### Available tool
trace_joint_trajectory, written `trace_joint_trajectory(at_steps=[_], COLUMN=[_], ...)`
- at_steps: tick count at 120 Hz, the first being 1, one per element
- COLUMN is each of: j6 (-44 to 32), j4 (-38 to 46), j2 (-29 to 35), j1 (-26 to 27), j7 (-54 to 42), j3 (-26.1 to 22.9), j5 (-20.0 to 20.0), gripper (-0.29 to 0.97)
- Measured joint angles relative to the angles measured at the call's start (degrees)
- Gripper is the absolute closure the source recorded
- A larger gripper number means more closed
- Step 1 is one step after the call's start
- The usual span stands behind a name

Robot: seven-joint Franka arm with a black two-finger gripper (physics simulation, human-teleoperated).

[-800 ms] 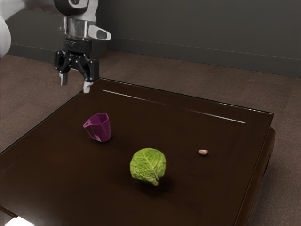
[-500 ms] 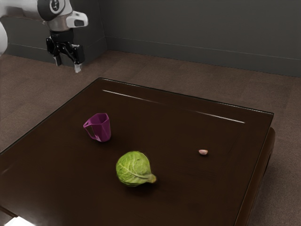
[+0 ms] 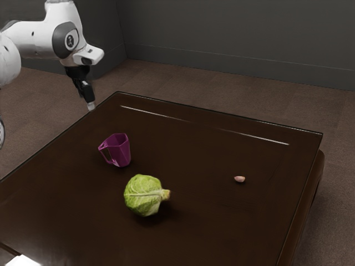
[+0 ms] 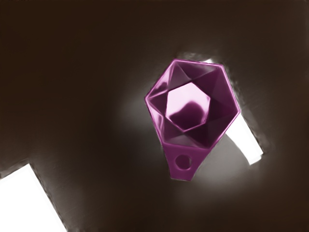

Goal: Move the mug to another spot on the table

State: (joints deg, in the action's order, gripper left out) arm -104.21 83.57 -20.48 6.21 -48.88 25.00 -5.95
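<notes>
Exterior view: the hand has swung edge-on, off past the counter corner; whether it is wide or narrow I cannot tell. The mug sits unmoved, below and well ahead of it, empty inside. The cabbage has rolled nearer the mug, so the grasp is probably not yet begun.

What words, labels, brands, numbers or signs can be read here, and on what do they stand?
None can be read.
The purple faceted mug is plain outside and, in the wrist view, inside.
The green cabbage head, the small pinkish nugget and the glossy dark brown table carry no writing.
The grey round cap on the white arm's joint bears a small mark, too small to read.
</notes>
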Motion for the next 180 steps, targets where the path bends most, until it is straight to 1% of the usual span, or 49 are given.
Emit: trace_joint_trajectory(at_steps=[17,28,45,80,110,120,132,154,157,159,162,168,176,180], j6=[-6.1,-9.4,-13.9,-20.1,-22.7,-23.2,-23.8,-25.8,-26.2,-26.5,-27.0,-28.2,-30.5,-31.8], j4=[6.8,9.3,12.5,14.2,14.3,14.3,14.3,15.4,15.7,16.1,16.9,18.8,21.5,22.7], j2=[-2.1,-4.3,-6.2,-9.9,-12.1,-12.3,-12.6,-12.4,-12.0,-11.6,-10.7,-8.9,-6.5,-5.5], j1=[-0.1,-0.3,-0.6,-0.9,-0.9,-0.9,-1.1,-1.3,-1.3,-1.3,-1.3,-1.3,-0.9,-0.7], j7=[-9.9,-15.4,-22.6,-32.9,-38.8,-40.3,-42.0,-44.4,-44.7,-44.9,-45.1,-45.8,-46.8,-47.5], j3=[-0.3,-0.4,-0.5,-1.6,-2.1,-2.1,-2.1,-2.1,-2.1,-2.2,-2.2,-2.2,-2.2,-2.2], j5=[-3.5,-5.7,-8.1,-11.9,-14.8,-15.5,-16.3,-18.0,-18.3,-18.5,-18.7,-19.3,-20.6,-21.9], gripper=[0.02,0.02,0.02,0.02,0.01,0.09,0.23,0.36,0.38,0.42,0.43,0.51,0.53,0.53])
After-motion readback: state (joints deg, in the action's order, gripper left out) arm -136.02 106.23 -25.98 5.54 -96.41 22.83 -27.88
